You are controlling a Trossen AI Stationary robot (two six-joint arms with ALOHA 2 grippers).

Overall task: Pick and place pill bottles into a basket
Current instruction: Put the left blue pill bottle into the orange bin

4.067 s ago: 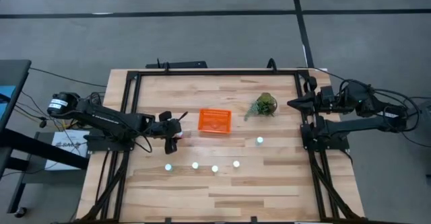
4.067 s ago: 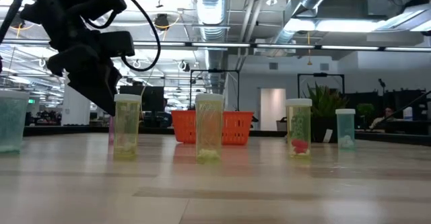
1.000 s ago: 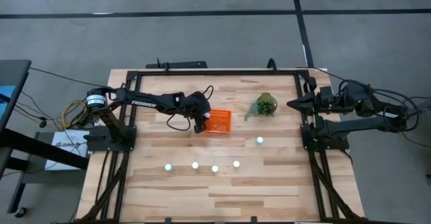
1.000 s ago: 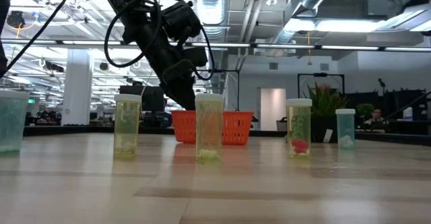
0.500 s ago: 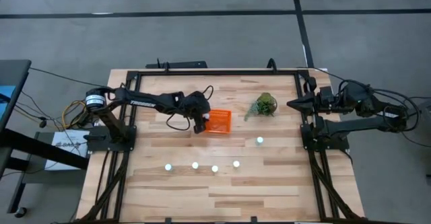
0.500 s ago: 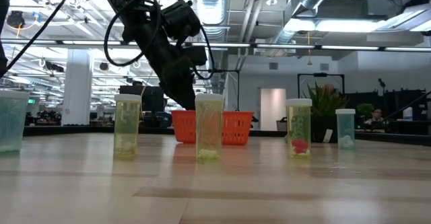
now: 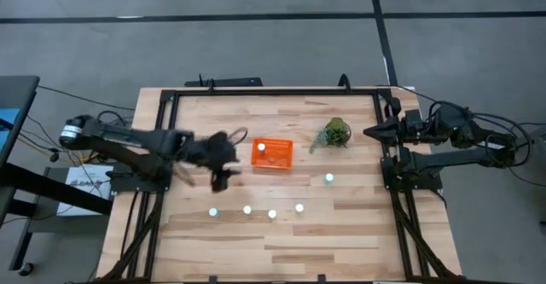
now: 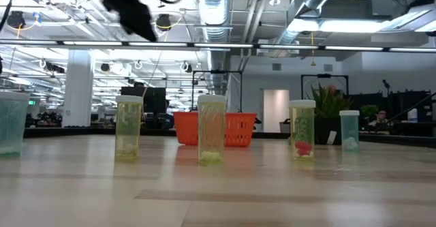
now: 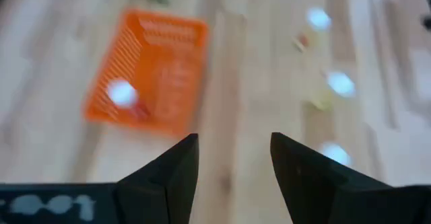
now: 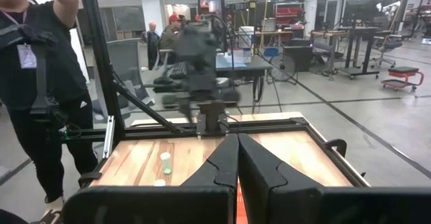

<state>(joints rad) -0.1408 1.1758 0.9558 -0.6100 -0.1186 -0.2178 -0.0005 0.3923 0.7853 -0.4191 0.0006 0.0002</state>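
Note:
The orange basket (image 7: 275,156) stands at the table's middle with one white-capped pill bottle (image 7: 262,147) inside it; both also show in the left wrist view, the basket (image 9: 158,56) and the bottle (image 9: 121,93). Several more pill bottles stand on the table: a row (image 7: 247,209) nearer the front edge and one (image 7: 329,178) to the right. My left gripper (image 9: 232,150) (image 7: 220,175) is open and empty, raised above the table left of the basket. My right gripper (image 10: 237,158) is shut and waits at the table's right edge (image 7: 371,131).
A small green plant (image 7: 335,134) stands right of the basket. In the low view the bottles (image 8: 212,128) stand in a row before the basket (image 8: 242,128). A black frame (image 7: 162,130) runs round the table. People stand beyond the table's left side (image 10: 40,83).
My left gripper has drawn away from the basket's left wall, going up and toward the table's left and near edges, fast enough to blur. A white-capped bottle now shows inside the basket where the gripper stood.

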